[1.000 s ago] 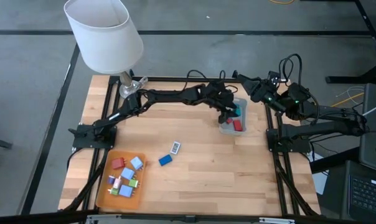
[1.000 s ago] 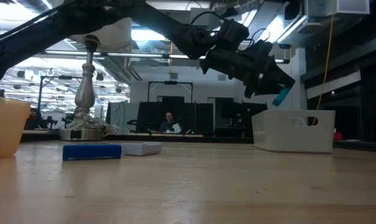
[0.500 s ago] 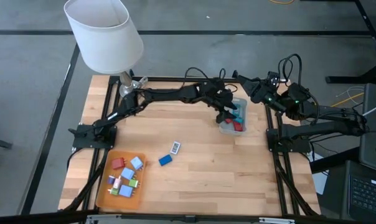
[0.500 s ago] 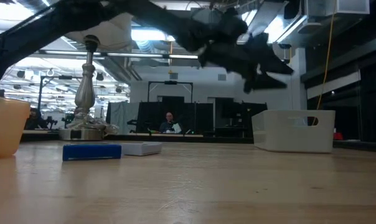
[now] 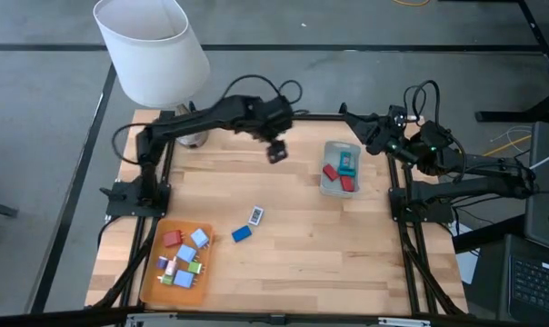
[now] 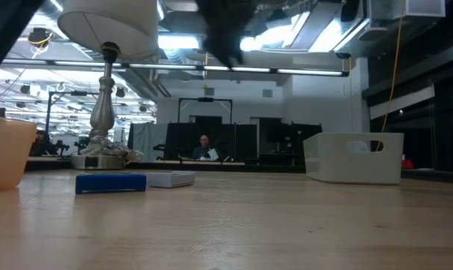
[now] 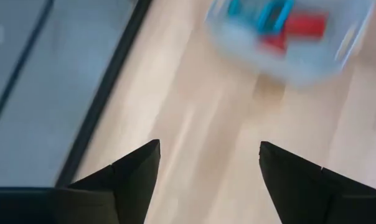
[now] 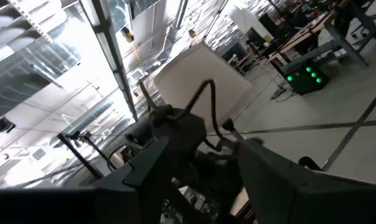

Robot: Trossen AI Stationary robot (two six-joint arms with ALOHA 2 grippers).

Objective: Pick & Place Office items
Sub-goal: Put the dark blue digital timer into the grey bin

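The office items are tiny blocks. Several lie on the flat orange tray [image 5: 176, 263] at the near left. A blue one [image 5: 242, 233] and a white-and-blue one [image 5: 256, 215] lie on the bare wood mid-table. Red ones and a light blue one [image 5: 346, 163] sit in the translucent bin [image 5: 327, 186] at the right. My left gripper [image 5: 276, 152] hangs open and empty high over the far middle of the table, left of the bin [image 7: 287, 37]; its fingers [image 7: 138, 168] point slantwise down. My right gripper [image 5: 352, 116] waits at the far right, raised, open and empty [image 8: 203, 146].
A lamp with a white shade [image 5: 152, 50] stands at the table's far left corner, its metal base [image 6: 105, 112] close to the left arm. Black frame rails run along the table's left and right edges. Bare wood lies between tray and bin.
My left gripper stood over the bin with a light blue block between its fingers and opened; the block now lies in the bin. The gripper then rose and swung back toward the table's left, tipping to point more steeply down.
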